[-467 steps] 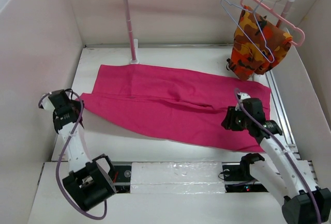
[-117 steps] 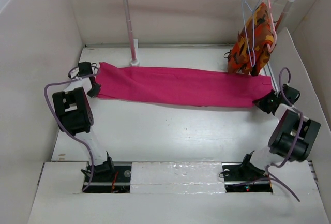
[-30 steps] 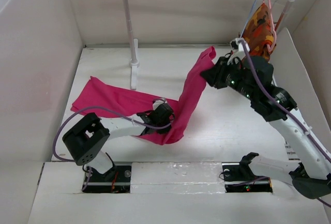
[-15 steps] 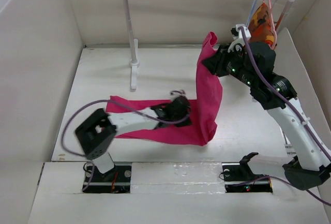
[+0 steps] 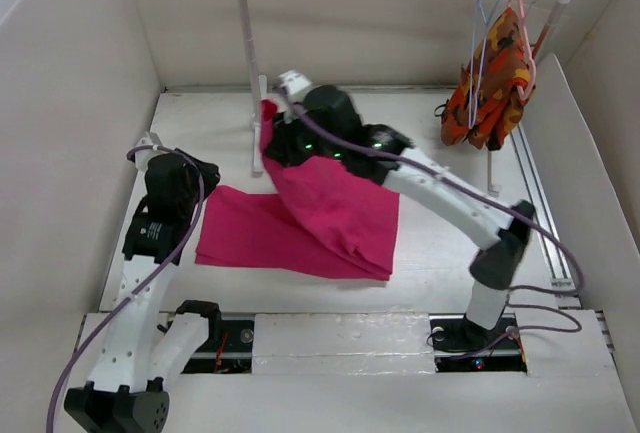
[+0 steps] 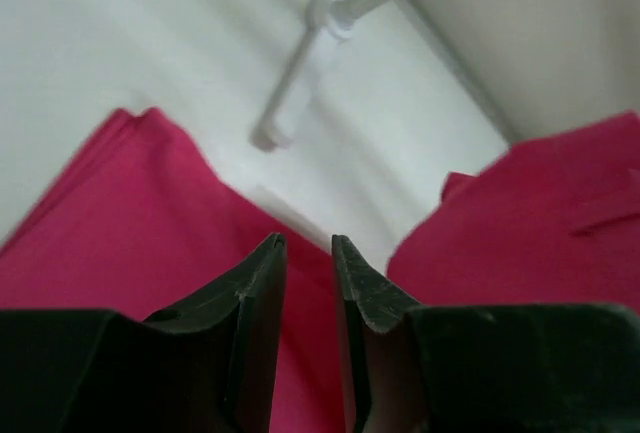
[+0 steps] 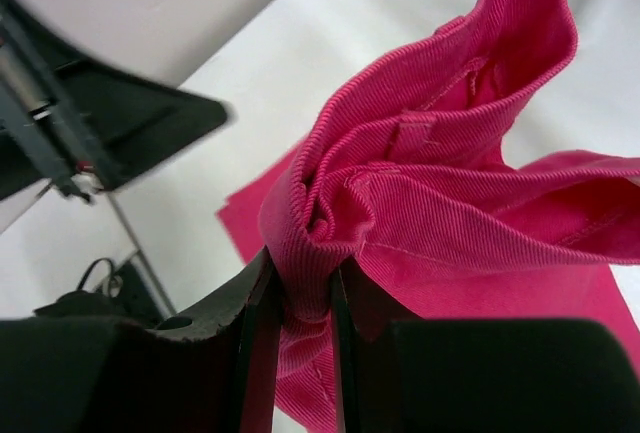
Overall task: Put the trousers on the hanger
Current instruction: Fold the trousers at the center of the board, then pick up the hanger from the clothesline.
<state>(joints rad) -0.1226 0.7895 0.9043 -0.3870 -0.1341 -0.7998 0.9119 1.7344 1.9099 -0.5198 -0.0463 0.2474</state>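
Note:
The magenta-pink trousers (image 5: 320, 218) lie folded over on the table, with one end lifted. My right gripper (image 5: 275, 136) reaches across to the rack's left post and is shut on that bunched end (image 7: 440, 143), which is pinched between its fingers (image 7: 300, 278). My left gripper (image 5: 200, 178) hangs above the left edge of the trousers (image 6: 140, 253); its jaws are nearly together with nothing between them (image 6: 310, 245). The pale blue-lilac wire hanger (image 5: 481, 38) hangs on the rail at the far right, away from both grippers.
A salmon-pink hanger (image 5: 522, 28) with an orange patterned garment (image 5: 492, 88) hangs beside the wire hanger. The rack's left post (image 5: 250, 63) and foot (image 6: 290, 103) stand just behind the trousers. Box walls close in both sides.
My right gripper has carried the trouser end from near the hangers across to the left post, folding the cloth over. My left gripper has let go and drawn back to the left.

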